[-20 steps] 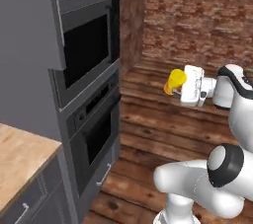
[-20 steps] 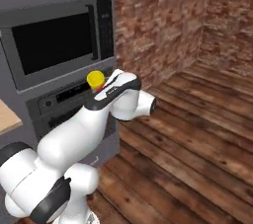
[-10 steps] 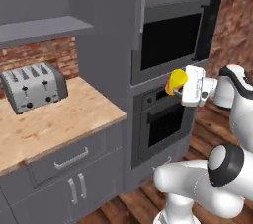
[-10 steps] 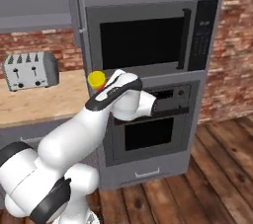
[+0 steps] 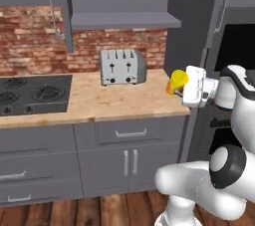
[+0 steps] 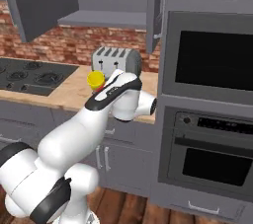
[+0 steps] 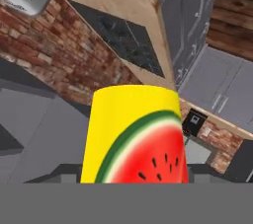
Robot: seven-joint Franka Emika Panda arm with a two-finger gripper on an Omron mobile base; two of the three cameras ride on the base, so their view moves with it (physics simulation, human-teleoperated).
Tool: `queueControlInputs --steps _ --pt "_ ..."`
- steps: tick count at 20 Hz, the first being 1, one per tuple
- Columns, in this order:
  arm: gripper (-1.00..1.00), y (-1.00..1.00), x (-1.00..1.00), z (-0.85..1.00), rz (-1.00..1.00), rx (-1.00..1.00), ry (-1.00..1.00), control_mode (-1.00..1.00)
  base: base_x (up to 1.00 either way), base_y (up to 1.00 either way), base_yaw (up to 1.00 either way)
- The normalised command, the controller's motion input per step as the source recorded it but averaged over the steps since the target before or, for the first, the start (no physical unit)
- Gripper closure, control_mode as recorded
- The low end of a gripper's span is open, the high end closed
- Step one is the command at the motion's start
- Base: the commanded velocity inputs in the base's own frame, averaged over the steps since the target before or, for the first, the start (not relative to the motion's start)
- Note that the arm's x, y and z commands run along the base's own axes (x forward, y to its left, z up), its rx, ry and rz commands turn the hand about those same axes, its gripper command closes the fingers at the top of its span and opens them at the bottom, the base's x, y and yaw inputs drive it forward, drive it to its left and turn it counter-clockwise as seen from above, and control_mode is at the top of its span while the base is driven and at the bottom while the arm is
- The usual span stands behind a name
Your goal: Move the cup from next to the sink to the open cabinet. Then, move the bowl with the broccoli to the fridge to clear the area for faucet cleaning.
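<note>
**kitchenbot_fan:** So where's the cup (image 5: 178, 80) sitting relative to the gripper (image 5: 183, 86)? In the left base view it's a yellow blob right at the tip of the white hand, held up in the air just off the right end of the wood counter (image 5: 124, 101), in front of the dark column next to the oven.

**simlurker:** Yep, it's in the jaws. The hand view has the cup dead centre and huge, right up against the camera, and the jaws are closed on it. I can pick out the fingers themselves, they're on either side of the cup.

**kitchenbot_fan:** Anything you get from one view and not the others?

**simlurker:** The hand view is the one showing the watermelon slice printed on the cup's side. From the base cams it just reads as yellow with a bit of red low down. The right base view gives you the cup's open rim (image 6: 96, 78) poking up over the forearm, with the toaster (image 6: 116, 59) right behind it.

**kitchenbot_fan:** And the left base view gives the wider layout: the black cooktop (image 5: 31, 94) off to the left, the toaster mid-counter, and the open cabinet (image 5: 122, 1) above with its door swung out and bare shelf showing.

**simlurker:** The right one adds the built-in oven (image 6: 212, 114) beside the arm.
</note>
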Motion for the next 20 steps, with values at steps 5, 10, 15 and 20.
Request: queueControlInputs --steps 5,10,15,20 --pt "1.0 0.0 0.0 0.0 0.0 0.0 0.0 1.0 0.22 0.29 0.19" --pt "1.0 0.0 0.0 0.0 0.0 0.0 0.0 1.0 0.97 0.19 -0.21" --pt "1.0 0.0 0.0 0.0 0.0 0.0 0.0 1.0 0.89 0.4 -0.21" --pt "1.0 0.0 0.0 0.0 0.0 0.0 0.0 1.0 0.21 0.55 -0.05"
